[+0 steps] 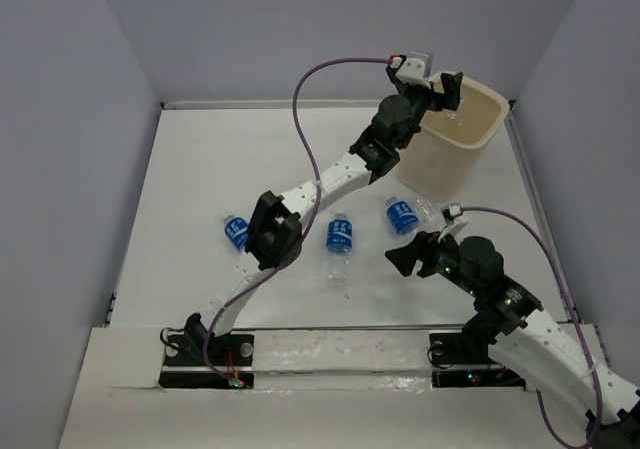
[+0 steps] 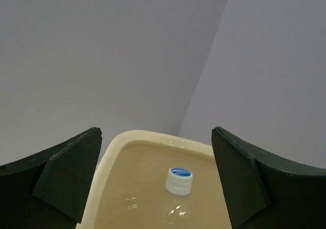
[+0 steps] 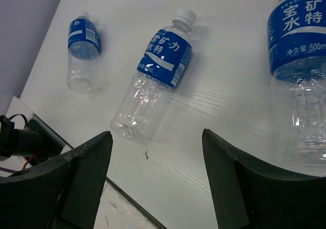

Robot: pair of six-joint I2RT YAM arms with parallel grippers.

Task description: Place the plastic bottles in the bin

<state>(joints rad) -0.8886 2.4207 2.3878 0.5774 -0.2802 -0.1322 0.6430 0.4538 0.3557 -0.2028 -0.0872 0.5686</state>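
The cream bin (image 1: 452,159) stands at the back right of the table. My left gripper (image 1: 447,91) hangs open and empty over its left rim. In the left wrist view the left gripper (image 2: 157,137) frames the bin (image 2: 137,170), and a clear plastic bottle (image 2: 178,183) with a white cap stands inside it. Three plastic bottles with blue labels lie on the table: left (image 1: 236,231), middle (image 1: 340,239) and right (image 1: 402,215). My right gripper (image 1: 402,259) is open and empty, low beside the right one. The right wrist view, with the gripper (image 3: 157,137), shows all three bottles (image 3: 84,50), (image 3: 155,78), (image 3: 300,60).
The white table (image 1: 220,159) is walled by grey panels at the back and sides. A pale strip (image 1: 340,377) with both arm bases runs along the near edge. The left arm (image 1: 320,184) stretches diagonally above the table between the bottles and the bin.
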